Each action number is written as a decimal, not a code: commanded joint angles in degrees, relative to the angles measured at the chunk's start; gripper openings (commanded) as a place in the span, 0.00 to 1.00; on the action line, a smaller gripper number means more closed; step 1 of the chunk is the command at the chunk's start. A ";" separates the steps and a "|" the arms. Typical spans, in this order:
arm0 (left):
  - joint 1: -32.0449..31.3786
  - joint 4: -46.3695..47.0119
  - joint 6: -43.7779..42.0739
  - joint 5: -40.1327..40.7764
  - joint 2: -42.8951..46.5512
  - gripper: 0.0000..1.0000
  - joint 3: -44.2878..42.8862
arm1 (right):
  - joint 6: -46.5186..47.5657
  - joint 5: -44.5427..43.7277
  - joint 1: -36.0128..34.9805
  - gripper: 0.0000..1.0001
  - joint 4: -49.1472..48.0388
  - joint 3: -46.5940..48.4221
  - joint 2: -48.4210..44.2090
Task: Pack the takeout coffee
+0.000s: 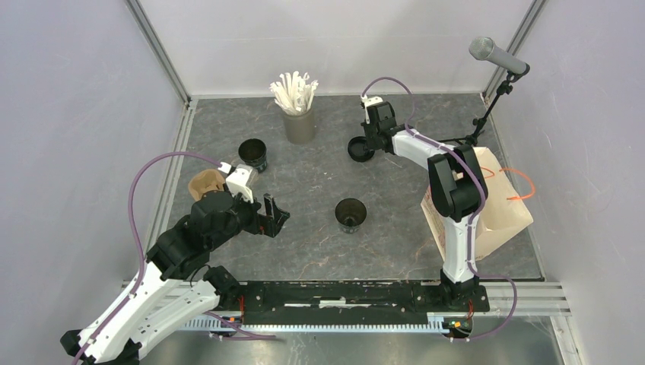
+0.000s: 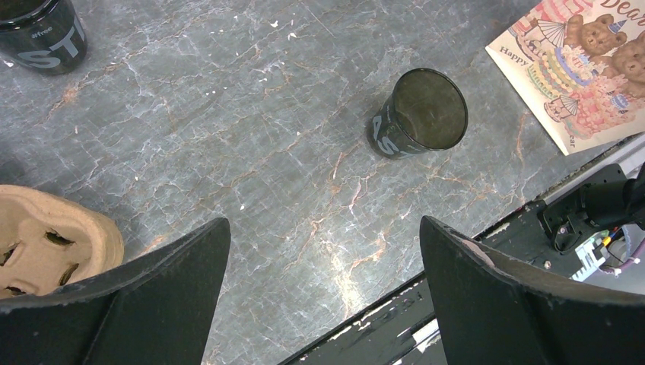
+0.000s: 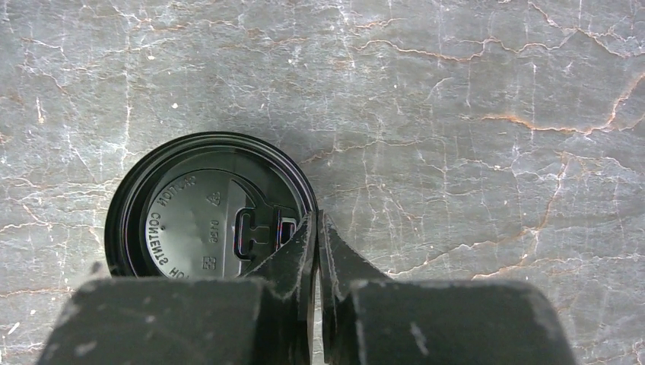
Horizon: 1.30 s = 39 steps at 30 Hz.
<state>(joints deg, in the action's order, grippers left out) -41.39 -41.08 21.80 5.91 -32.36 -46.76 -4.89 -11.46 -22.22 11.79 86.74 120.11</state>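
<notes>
Black lid point(image 3: 190, 220) in right claw point(image 3: 316, 228), straws point(image 1: 295, 91) near

Left arm folded low, its end effector point(image 1: 275, 216) point(image 2: 323, 222) spread wide. Right arm stretched forward, its end effector point(image 1: 366, 144) point(image 3: 316, 222) pinched on a lid point(image 3: 194, 220) rim.

Lid point(image 3: 201, 217): raised letters are curving round the top, reading "…TION CONTENTS…", the rest cut off; a small triangle mark is sitting beside them.
Far cup point(image 2: 42, 34): large white "ST" is showing on the side.
Middle cup point(image 2: 418, 114): white "AS" is showing.
Bag point(image 2: 578, 76): "Happy" and "Dear" are showing among printed teddy bears.
</notes>
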 commanded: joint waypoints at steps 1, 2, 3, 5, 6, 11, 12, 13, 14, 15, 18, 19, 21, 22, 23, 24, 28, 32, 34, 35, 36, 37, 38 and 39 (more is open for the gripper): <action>-0.10 0.83 -2.49 0.52 0.06 1.00 -0.57 | -0.41 0.08 0.37 0.06 -1.23 -0.17 -2.76; -0.10 0.83 -2.47 0.48 0.06 1.00 -0.53 | -0.40 0.15 0.34 0.05 -1.24 -0.17 -3.10; -0.10 0.83 -2.47 0.50 0.09 1.00 -0.53 | -0.42 0.27 0.34 0.04 -1.24 -0.17 -3.45; -0.10 0.83 -2.48 0.54 -0.02 1.00 -0.52 | -0.21 0.44 0.33 0.00 -1.32 -0.25 -3.97; -0.12 0.83 -2.48 0.44 -0.01 1.00 -0.52 | -0.14 0.58 0.32 0.00 -1.39 -0.32 -4.25; -0.11 0.83 -2.47 0.50 -0.05 1.00 -0.56 | -0.21 1.36 0.33 0.00 -1.66 -0.42 -5.17; -0.10 0.83 -2.47 0.47 0.00 1.00 -0.52 | -0.23 1.31 0.33 0.00 -1.68 -0.51 -5.48; -0.10 0.86 -2.51 0.48 -0.07 1.00 -0.54 | -0.22 1.39 0.32 0.00 -1.68 -0.53 -5.65; -0.10 0.83 -2.53 0.46 -0.15 1.00 -0.53 | -0.23 1.38 0.34 0.00 -1.60 -0.52 -5.87; -0.10 0.83 -2.47 0.45 -0.28 1.00 -0.52 | -0.21 1.49 0.32 0.00 -1.60 -0.52 -6.10; -0.10 0.87 -2.55 0.32 -0.54 1.00 -0.65 | -0.23 1.66 0.34 0.00 -1.51 -0.52 -6.76; -0.10 0.85 -2.55 0.27 -0.52 1.00 -0.61 | -0.29 1.66 0.33 0.00 -1.40 -0.52 -7.05; -0.10 0.83 -2.56 0.40 -0.44 1.00 -0.62 | -0.21 1.70 0.33 0.00 -1.38 -0.39 -7.54; -0.10 0.78 -2.60 0.52 -0.43 1.00 -0.61 | -0.23 1.79 0.33 0.00 -1.33 -0.27 -7.82; -0.10 0.62 -2.51 0.82 -0.37 1.00 -0.67 | -0.26 1.93 0.32 0.00 -1.17 -0.05 -8.09; -0.10 0.50 -2.47 1.18 -0.29 1.00 -0.79 | -0.30 2.03 0.33 0.00 -1.01 0.08 -8.38; -0.10 -0.04 -2.13 2.53 -0.51 1.00 -1.10 | -0.75 2.84 0.32 0.00 -0.37 0.27 -10.21; -0.10 -0.14 -2.03 2.64 -0.68 1.00 -1.01 | -1.35 3.92 0.33 0.00 0.67 -0.35 -12.85; -0.10 0.46 -2.26 1.83 -0.93 1.00 -0.75 | -2.20 5.60 0.31 0.00 0.78 -2.02 -14.91; -0.10 0.75 -2.37 1.55 -1.27 1.00 -0.58 | -2.90 6.54 0.33 0.00 0.84 -2.90 -16.23; -0.10 0.83 -2.46 1.42 -1.92 1.00 -0.57 | -3.58 7.73 0.28 0.00 0.80 -4.32 -17.67; -0.10 0.83 -2.68 1.53 -2.47 1.00 -0.70 | -4.26 8.95 0.33 0.00 0.39 -5.75 -19.11; -0.10 1.06 -3.02 1.94 -3.21 1.00 -0.78 | -5.09 10.71 0.30 0.00 -0.32 -7.73 -20.85; -0.10 1.53 -3.48 2.31 -4.06 1.00 -0.79 | -5.57 13.87 0.32 0.00 -0.80 -9.54 -22.41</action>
<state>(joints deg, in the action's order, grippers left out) -41.39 -41.50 21.78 7.40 -33.93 -46.76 -7.11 -5.43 -22.06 12.91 82.17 104.90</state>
